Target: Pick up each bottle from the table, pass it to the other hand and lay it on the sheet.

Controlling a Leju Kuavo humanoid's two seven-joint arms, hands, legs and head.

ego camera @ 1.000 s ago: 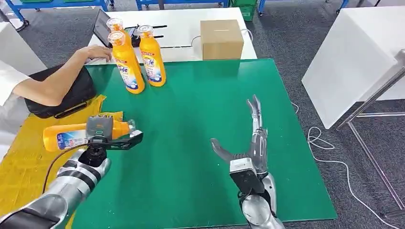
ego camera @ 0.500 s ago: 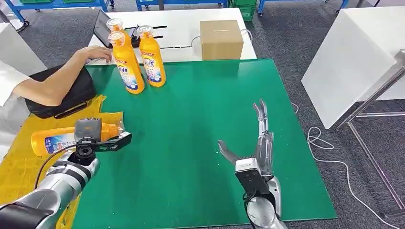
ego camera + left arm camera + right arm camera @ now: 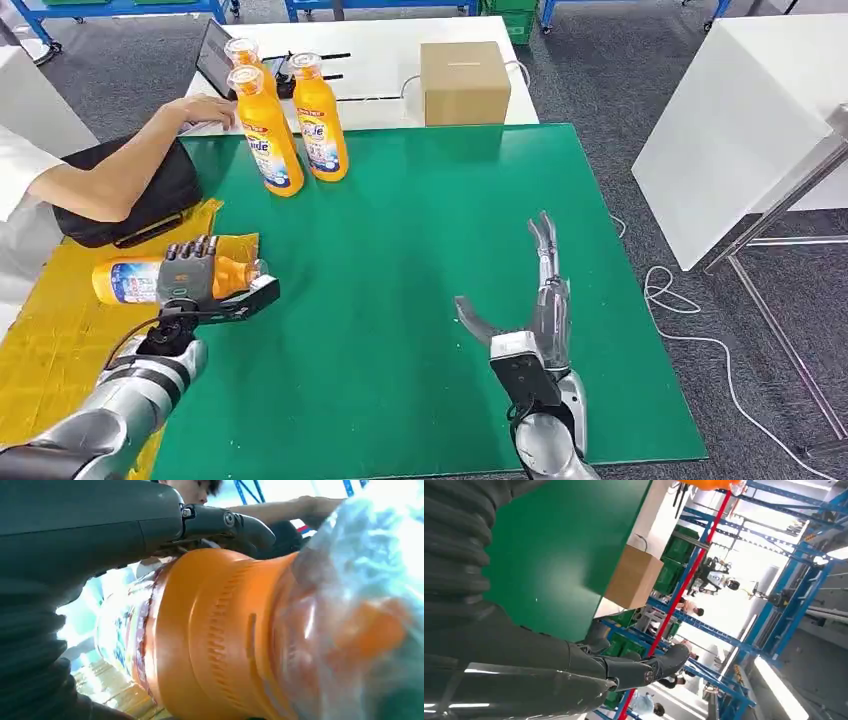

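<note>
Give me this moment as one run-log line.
left hand: holds lying bottle over yellow sheet | right hand: open above green mat | standing bottles: three

**A robot test bay in an industrial workshop**

Blue steel racking loaded with green crates runs along the back, over grey carpet-tile floor. The work surface wears a green mat, with white tables around it and loose cables trailing on the floor. A cardboard box and a laptop sit behind, and a person's arm rests alongside.
</note>
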